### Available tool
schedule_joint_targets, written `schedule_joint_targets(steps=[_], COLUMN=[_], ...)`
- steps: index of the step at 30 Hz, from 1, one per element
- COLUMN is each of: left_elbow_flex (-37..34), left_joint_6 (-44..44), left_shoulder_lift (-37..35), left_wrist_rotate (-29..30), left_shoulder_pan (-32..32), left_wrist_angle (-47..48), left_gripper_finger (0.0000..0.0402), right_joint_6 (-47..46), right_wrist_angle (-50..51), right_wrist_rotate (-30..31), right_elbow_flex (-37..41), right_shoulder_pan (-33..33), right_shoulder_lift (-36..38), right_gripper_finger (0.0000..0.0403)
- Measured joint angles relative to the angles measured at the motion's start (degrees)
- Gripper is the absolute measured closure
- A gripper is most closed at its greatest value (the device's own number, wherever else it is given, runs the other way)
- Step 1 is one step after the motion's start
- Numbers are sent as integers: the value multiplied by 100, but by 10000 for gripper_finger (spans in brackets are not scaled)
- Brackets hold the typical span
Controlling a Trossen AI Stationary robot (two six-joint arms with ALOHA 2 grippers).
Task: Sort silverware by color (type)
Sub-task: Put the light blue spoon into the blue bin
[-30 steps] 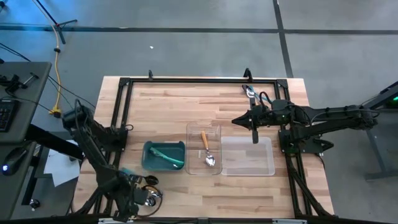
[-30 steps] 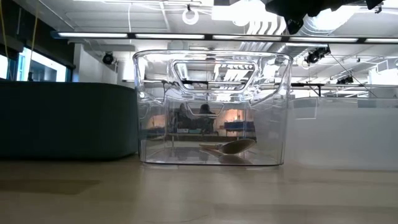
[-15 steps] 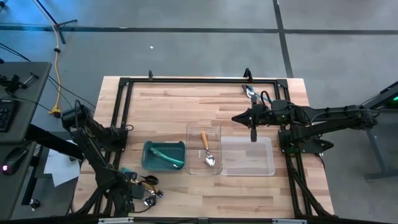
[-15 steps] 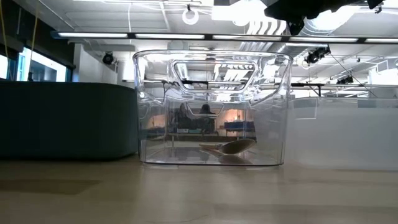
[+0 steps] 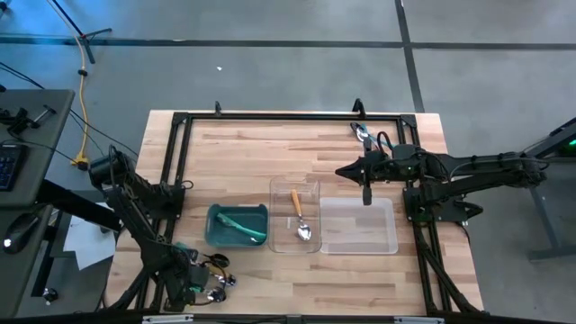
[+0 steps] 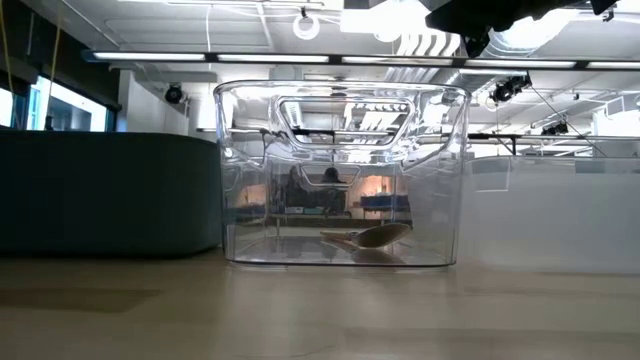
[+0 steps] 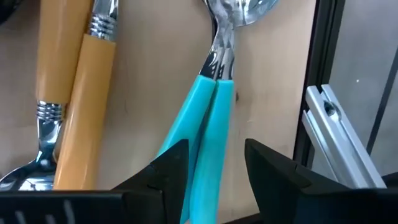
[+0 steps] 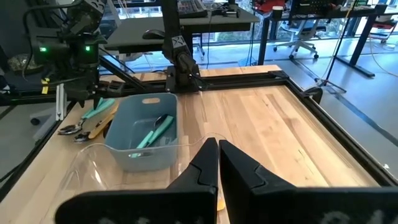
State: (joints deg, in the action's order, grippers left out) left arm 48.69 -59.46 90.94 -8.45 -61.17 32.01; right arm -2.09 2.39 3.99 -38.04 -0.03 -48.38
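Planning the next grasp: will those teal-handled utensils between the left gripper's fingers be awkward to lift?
Probably somewhat. The teal-handled utensils look stiff and slim, with smooth glossy handles, so likely slippery. Two lie pressed side by side, so the open left gripper may catch both together.

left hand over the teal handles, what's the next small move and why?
Probably lower and close. The left hand is open, fingers straddling the two teal handles lying on the table, and nothing is held yet.

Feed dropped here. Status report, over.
Left end effector open over teal-handled spoons. Right end effector shut above clear tray. One orange-handled spoon sorted. Nothing blocking.
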Motion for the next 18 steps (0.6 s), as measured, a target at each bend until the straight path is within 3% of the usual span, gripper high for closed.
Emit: schedule_joint_targets(steps=[18], left_elbow_flex=[161], left_joint_6=[-370], left_shoulder_lift=[4], left_wrist_rotate=[17], left_shoulder_pan=[-160], left_wrist_angle=[8], left_gripper_finger=[261], right_joint_6=[106], right_wrist_angle=[0], right_wrist_rotate=[0], right_elbow_flex=[0], right_shoulder_pan=[0], right_shoulder_lift=[0], right_gripper_finger=[403])
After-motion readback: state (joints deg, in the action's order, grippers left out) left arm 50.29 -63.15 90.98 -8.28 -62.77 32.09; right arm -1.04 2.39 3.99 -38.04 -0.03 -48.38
